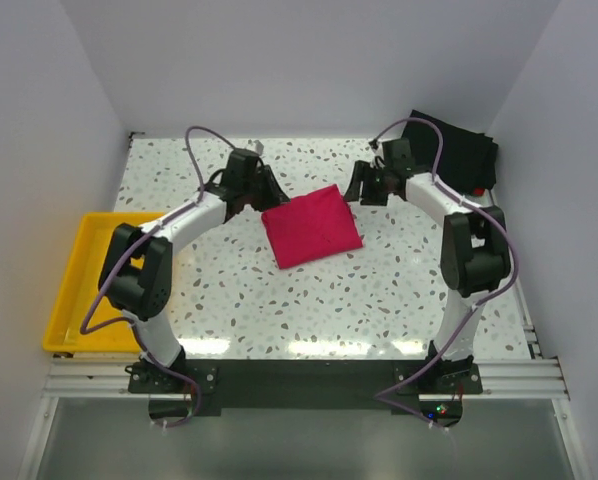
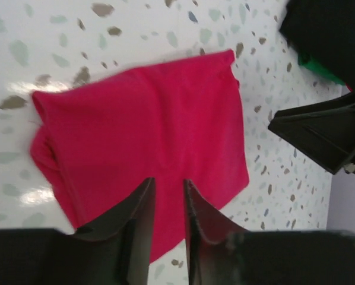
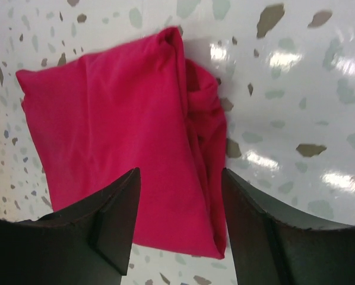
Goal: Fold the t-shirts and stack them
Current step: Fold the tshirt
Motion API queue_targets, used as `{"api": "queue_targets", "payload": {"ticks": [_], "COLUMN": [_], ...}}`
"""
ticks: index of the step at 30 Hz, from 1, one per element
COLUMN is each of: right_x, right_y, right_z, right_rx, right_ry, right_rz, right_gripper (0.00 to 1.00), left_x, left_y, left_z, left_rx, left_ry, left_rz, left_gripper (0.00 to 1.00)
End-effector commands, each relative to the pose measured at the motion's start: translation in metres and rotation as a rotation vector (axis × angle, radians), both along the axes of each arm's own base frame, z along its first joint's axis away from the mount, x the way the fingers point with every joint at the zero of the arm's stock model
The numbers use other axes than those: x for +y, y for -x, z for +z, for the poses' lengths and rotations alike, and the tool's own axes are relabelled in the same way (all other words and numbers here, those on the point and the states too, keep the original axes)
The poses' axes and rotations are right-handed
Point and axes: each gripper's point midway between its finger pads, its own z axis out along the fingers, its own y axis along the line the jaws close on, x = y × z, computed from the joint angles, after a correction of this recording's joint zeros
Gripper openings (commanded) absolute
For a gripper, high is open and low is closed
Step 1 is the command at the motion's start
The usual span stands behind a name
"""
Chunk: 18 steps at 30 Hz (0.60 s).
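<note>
Plain crimson-pink t-shirt [image 1: 312, 226]; black t-shirts [image 1: 464, 150]; yellow tray [image 1: 74, 290]; white table [image 1: 359, 300], grey-brown speckles.

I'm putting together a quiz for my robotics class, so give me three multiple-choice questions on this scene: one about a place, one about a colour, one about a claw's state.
1. Where is the yellow tray? A) at the table edge, left side B) its far right corner C) its middle
2. What colour is the folded t-shirt? A) black B) green C) crimson-pink
3. The right claw is: A) shut on cloth B) open, holding nothing C) out of view
Key: A, the top view shows it far left; C, plain in every view; B, its fingers stand apart.
</note>
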Motion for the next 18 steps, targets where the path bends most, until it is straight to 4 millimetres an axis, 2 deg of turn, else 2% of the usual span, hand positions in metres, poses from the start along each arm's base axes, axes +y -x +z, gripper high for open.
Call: {"api": "queue_targets", "payload": {"ticks": [1, 2, 5, 6, 7, 9, 11, 14, 17, 18], "right_x": [0.021, 0.027, 0.054, 0.067, 0.074, 0.083, 0.085, 0.076, 0.062, 0.059], "right_y": [0.009, 0.012, 0.027, 0.034, 0.036, 0.038, 0.038, 0.039, 0.046, 0.054], "right_z": [0.04, 0.044, 0.047, 0.045, 0.042, 0.036, 0.022, -0.004, -0.023, -0.034], "right_rx": [-0.12, -0.128, -0.129, -0.123, -0.118, -0.108, -0.067, -0.012, 0.026, 0.054], "right_ry": [-0.091, -0.105, -0.124, -0.123, -0.122, -0.123, -0.126, -0.075, -0.033, -0.027], "right_rz": [0.045, 0.054, 0.085, 0.107, 0.117, 0.11, 0.091, 0.046, -0.005, -0.013], "right_gripper": [0.59, 0.55, 0.51, 0.48, 0.46, 0.42, 0.39, 0.37, 0.37, 0.38], "left_x": [-0.032, -0.037, -0.052, -0.061, -0.065, -0.081, -0.09, -0.104, -0.112, -0.114], "left_y": [0.01, 0.012, 0.02, 0.025, 0.028, 0.032, 0.036, 0.042, 0.047, 0.049], "left_z": [-0.015, -0.02, -0.036, -0.037, -0.041, -0.036, -0.039, -0.043, -0.051, -0.059], "left_rx": [0.004, 0.018, 0.052, 0.05, 0.061, 0.036, 0.042, 0.04, 0.05, 0.062], "left_ry": [0.028, 0.041, 0.077, 0.098, 0.105, 0.143, 0.155, 0.171, 0.172, 0.163], "left_rz": [-0.065, -0.073, -0.11, -0.137, -0.149, -0.19, -0.215, -0.253, -0.276, -0.279], "left_gripper": [0.24, 0.16, 0.05, 0.03, 0.01, 0.0, 0.0, 0.0, 0.0, 0.0]}}
